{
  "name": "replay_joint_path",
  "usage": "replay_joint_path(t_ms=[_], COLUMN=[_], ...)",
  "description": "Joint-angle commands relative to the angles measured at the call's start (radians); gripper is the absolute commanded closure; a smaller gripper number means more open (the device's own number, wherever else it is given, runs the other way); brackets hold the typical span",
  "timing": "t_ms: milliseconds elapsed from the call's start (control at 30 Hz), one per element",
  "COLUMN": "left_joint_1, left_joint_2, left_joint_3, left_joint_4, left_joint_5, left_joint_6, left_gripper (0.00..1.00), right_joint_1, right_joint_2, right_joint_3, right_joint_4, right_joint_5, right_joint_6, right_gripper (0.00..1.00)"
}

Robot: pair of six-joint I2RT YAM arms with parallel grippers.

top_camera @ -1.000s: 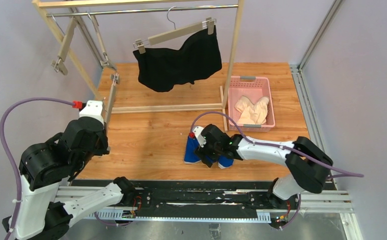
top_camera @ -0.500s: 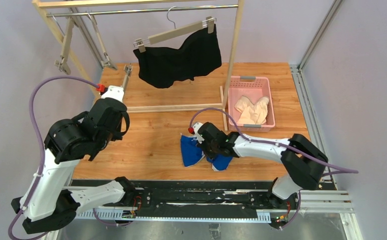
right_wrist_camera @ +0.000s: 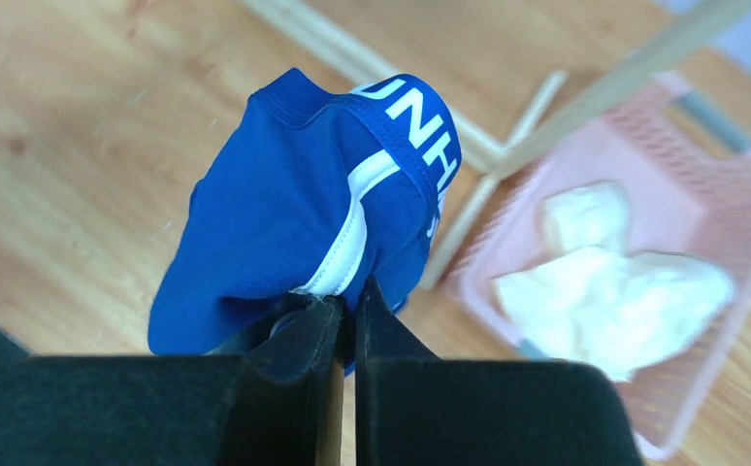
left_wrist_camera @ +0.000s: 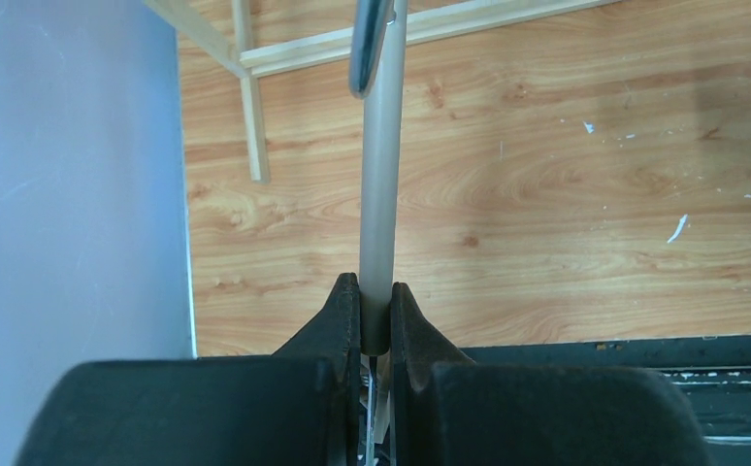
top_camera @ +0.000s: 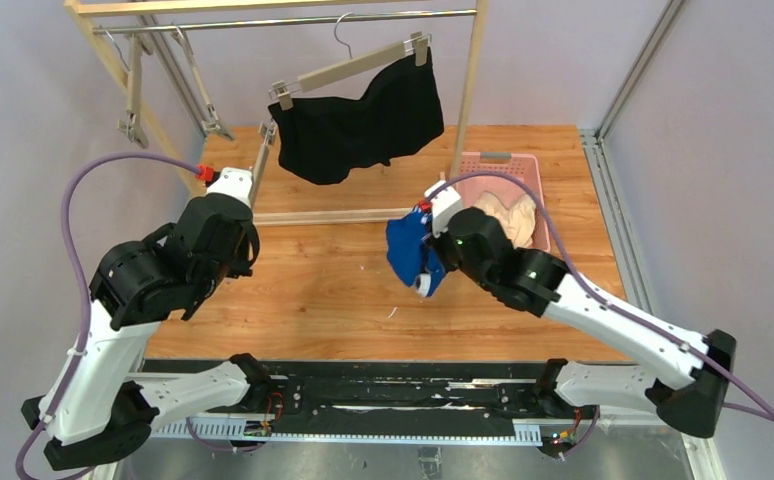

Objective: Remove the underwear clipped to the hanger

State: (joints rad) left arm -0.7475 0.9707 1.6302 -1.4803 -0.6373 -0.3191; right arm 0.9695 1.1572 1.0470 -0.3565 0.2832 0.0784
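My right gripper [top_camera: 421, 256] is shut on the royal blue underwear [top_camera: 401, 250], which hangs off the table just left of the pink basket [top_camera: 535, 172]. In the right wrist view the pads [right_wrist_camera: 325, 320] pinch the blue cloth [right_wrist_camera: 284, 214] by its white trim. The black underwear [top_camera: 358, 125] stays clipped to a tilted hanger [top_camera: 348, 68] on the rail. The cream-white underwear [top_camera: 508, 215] lies in the basket. My left gripper [top_camera: 248, 195] is shut on the grey bar of an empty hanger [left_wrist_camera: 381, 194], whose metal clip [left_wrist_camera: 372, 49] shows at the far end.
A wooden rack with a metal rail [top_camera: 293, 18] stands at the back; its right post [top_camera: 466, 120] rises beside the basket. Another empty hanger [top_camera: 133, 90] dangles at the rail's left end. Grey walls close both sides.
My right gripper closed on the blue underwear on the table, lifted it and carried it up and right toward the basket. My left arm moved the empty hanger toward the rack.
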Motion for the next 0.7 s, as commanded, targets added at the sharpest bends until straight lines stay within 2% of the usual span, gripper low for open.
replay_joint_path(t_ms=[0,133,367,467,667], left_joint_1=[0.000,-0.001,0.000,0.000,0.000], left_joint_2=[-0.002,0.002,-0.002,-0.017,-0.059], left_joint_3=[0.040,0.081,0.138,0.133,0.150], left_joint_4=[0.076,0.074,0.074,0.073,0.074], left_joint_5=[0.007,-0.020,-0.009,-0.031,-0.107], left_joint_6=[0.019,0.030,0.045,0.038,0.028], left_gripper=[1.00,1.00,1.00,1.00,1.00], right_joint_1=[-0.020,-0.145,-0.466,-0.586,-0.667], right_joint_2=[-0.107,-0.163,-0.154,-0.103,-0.013], right_joint_3=[0.089,0.120,0.100,0.092,0.067], right_joint_4=[-0.020,0.025,0.119,0.141,0.187], right_joint_5=[0.262,0.301,0.177,0.044,-0.081], right_joint_6=[-0.095,-0.127,-0.111,-0.076,-0.054], right_gripper=[0.99,0.99,0.99,0.99,0.99])
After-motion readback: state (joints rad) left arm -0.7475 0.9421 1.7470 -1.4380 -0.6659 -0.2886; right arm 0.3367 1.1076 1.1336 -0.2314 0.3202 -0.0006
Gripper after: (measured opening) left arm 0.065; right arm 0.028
